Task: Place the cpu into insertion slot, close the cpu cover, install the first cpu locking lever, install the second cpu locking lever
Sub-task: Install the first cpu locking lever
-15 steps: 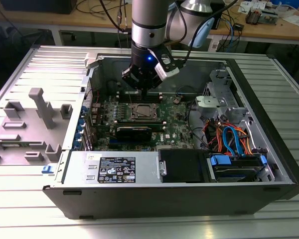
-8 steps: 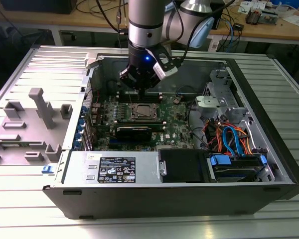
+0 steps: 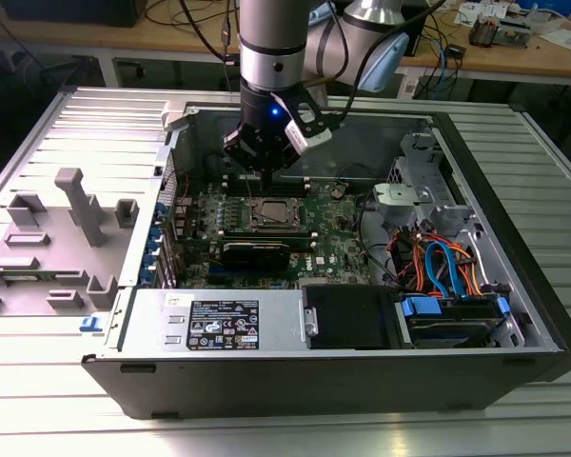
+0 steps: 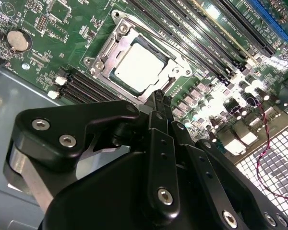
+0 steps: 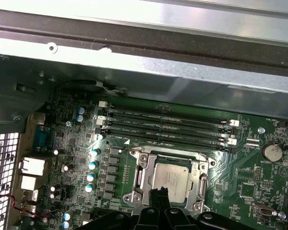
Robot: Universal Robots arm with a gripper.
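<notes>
The cpu (image 4: 141, 67) lies flat in the insertion slot (image 3: 274, 215) on the green motherboard, its silver-grey top showing through the window of the cpu cover (image 4: 119, 34). The cover lies down over the socket as a silver frame around the cpu (image 5: 171, 178). My gripper (image 4: 159, 97) hangs just above the socket's edge. Its black fingers (image 5: 159, 195) are pressed together with nothing between them. In the exterior view the gripper (image 3: 266, 160) is inside the open computer case, a little behind the socket. I cannot tell how the locking levers stand.
Long black memory slots (image 5: 165, 127) run beside the socket, and a coin battery (image 5: 271, 152) sits nearby. A black heatsink block (image 3: 255, 252), a power supply (image 3: 219, 324), coloured cables (image 3: 438, 262) and the case walls (image 3: 495, 200) surround the board. Grey fixtures (image 3: 76, 205) stand at the exterior view's left.
</notes>
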